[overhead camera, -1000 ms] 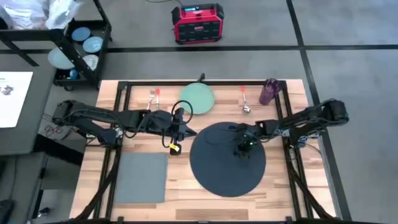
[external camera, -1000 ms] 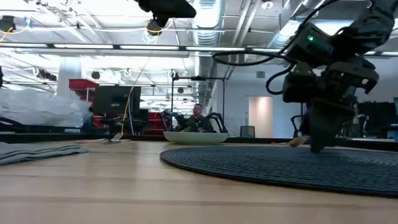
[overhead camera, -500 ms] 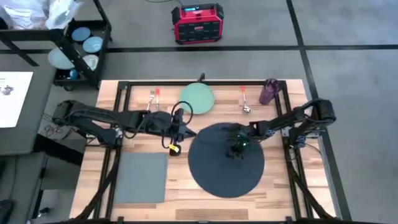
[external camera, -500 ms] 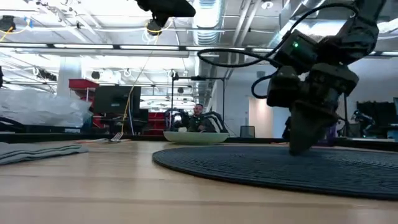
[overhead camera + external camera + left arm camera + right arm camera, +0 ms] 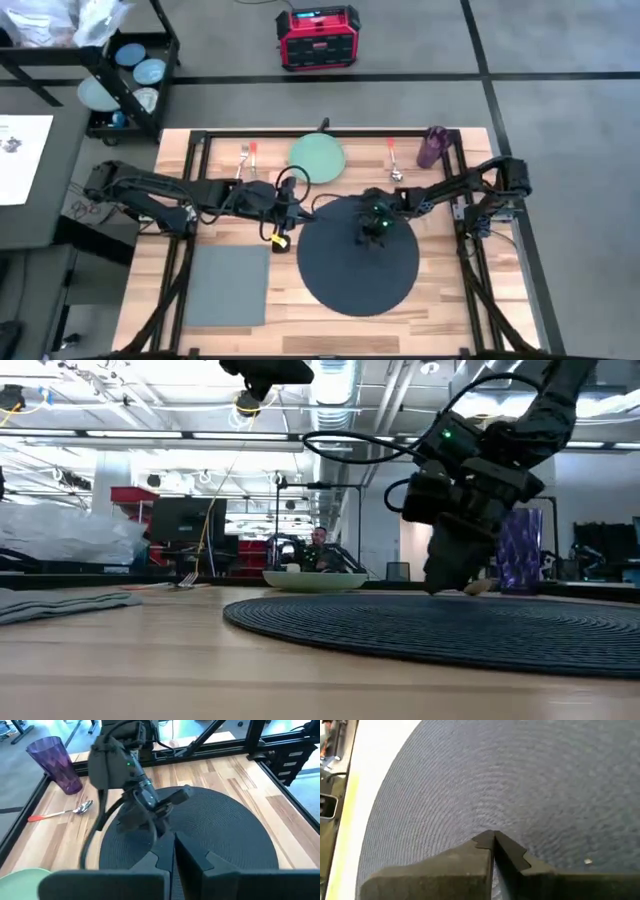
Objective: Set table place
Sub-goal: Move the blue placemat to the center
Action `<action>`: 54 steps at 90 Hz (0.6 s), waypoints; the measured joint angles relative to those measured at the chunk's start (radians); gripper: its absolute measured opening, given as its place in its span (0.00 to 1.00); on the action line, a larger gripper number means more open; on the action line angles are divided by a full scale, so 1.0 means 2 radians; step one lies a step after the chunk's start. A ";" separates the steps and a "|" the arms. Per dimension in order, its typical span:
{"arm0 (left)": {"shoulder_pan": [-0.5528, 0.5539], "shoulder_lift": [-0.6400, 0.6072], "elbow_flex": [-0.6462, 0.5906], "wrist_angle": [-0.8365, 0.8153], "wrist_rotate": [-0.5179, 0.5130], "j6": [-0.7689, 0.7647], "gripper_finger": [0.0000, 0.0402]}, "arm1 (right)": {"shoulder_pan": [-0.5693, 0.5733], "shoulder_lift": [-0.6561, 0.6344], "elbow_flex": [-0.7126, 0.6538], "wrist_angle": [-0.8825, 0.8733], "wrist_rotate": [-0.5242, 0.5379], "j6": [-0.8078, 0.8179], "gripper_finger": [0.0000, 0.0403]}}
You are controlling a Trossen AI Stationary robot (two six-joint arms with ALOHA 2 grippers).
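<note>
Grey floor (image 5: pixel 560 60) surrounds the workspace; a red case (image 5: pixel 317 37) sits at twelve o'clock, a black cart (image 5: pixel 110 70) at ten o'clock.

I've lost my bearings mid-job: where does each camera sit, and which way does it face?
High: overhead, straight down on table, both arms.
Low: table-top height, level across mat; right gripper pressing on it.
Left wrist: past shut left gripper toward mat, purple cup.
Right wrist: own shut fingers on mat.
All four share the mat.

free: bare table (image 5: pixel 440 290) right of mat (image 5: pixel 355 270) | blocked: right gripper (image 5: pixel 372 237) on mat
</note>
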 joint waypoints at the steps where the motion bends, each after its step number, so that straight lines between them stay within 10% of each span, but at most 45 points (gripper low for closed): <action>1: 0.000 0.000 0.000 0.000 0.000 0.000 0.00 | -0.001 0.000 0.001 -0.001 0.000 0.000 0.00; 54: -0.005 0.000 0.000 0.000 0.000 -0.001 0.00 | 0.000 0.080 0.062 0.001 -0.033 0.002 0.00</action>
